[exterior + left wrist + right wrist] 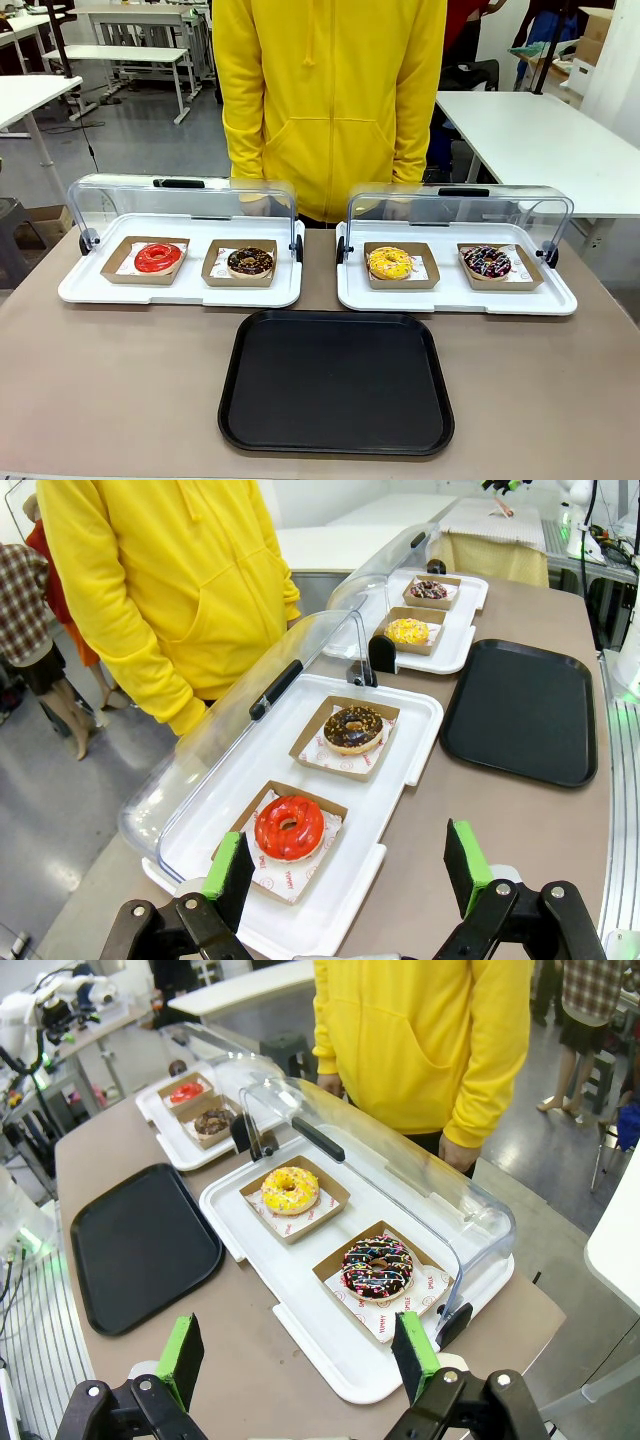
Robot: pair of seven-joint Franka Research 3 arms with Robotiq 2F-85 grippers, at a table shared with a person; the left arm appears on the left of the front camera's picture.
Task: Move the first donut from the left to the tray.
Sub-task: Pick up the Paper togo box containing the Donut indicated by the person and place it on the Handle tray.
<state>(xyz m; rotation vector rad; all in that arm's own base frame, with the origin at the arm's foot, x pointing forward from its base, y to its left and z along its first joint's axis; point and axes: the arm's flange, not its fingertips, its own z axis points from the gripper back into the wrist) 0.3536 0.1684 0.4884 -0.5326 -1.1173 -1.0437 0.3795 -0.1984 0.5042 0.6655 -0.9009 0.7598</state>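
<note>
The red-iced donut (pixel 158 257) lies in its brown cardboard holder at the left end of the left white tray (pixel 90 290); it also shows close below my left gripper (pixel 345 865) as the red-iced donut (pixel 289 827), and far off as the red-iced donut (pixel 184 1092). The black tray (pixel 336 382) sits at the table's near middle, bare; it appears too as the black tray (pixel 524 710) and the black tray (pixel 140 1243). My left gripper is open above the table edge beside the left tray. My right gripper (pixel 297 1355) is open off to the side of the right white tray.
A chocolate donut (pixel 250 262) shares the left tray. The right white tray (pixel 455 298) holds a yellow donut (pixel 390 263) and a sprinkled chocolate donut (pixel 487 262). Both clear domed lids (pixel 185 200) stand raised. A person in a yellow hoodie (pixel 330 100) stands at the far side.
</note>
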